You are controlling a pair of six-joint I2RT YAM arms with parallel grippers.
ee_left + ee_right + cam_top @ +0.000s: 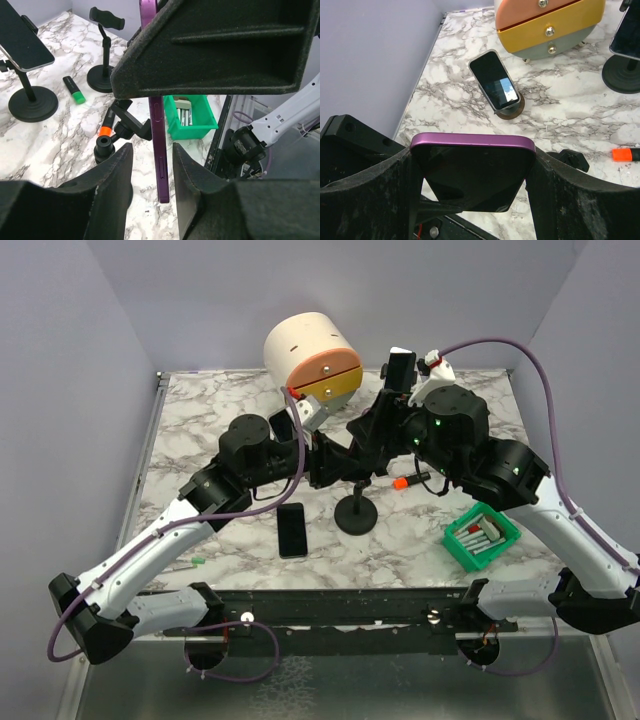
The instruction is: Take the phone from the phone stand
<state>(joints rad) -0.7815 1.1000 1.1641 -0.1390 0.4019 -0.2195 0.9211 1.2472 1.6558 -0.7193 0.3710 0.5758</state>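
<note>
**Ana:** What does the right gripper [472, 192] have?

**Ben:** It is clamped across the slim purple-edged phone with the dark glass face [472, 165], one finger pressed to each long side. That wide hold probably keeps the phone from twisting.

**Ana:** And the left gripper [152, 160]?

**Ben:** Its fingers [100, 200] straddle the same phone edge-on, lower down. A strip of marble shows between one finger and the purple rim, so it reads as not yet pinched. It is around the phone without grasping it.

**Ana:** Where does that leave the phone?

**Ben:** It is raised off the table near the middle, between the two grippers. The black phone stand with the round base [355, 515] is beneath it. The cradle is empty, so it no longer holds the phone.

**Ana:** Why two arms on one phone?

**Ben:** A fair guess is that a second grip guards against a slip as the phone leaves the cradle.

**Ana:** And round about?

**Ben:** A flat black phone [292, 530] lies just left of the base. A green plastic bin [482, 537] sits to its right. A cream round drawer unit [312, 355] stands at the back, well apart.
</note>
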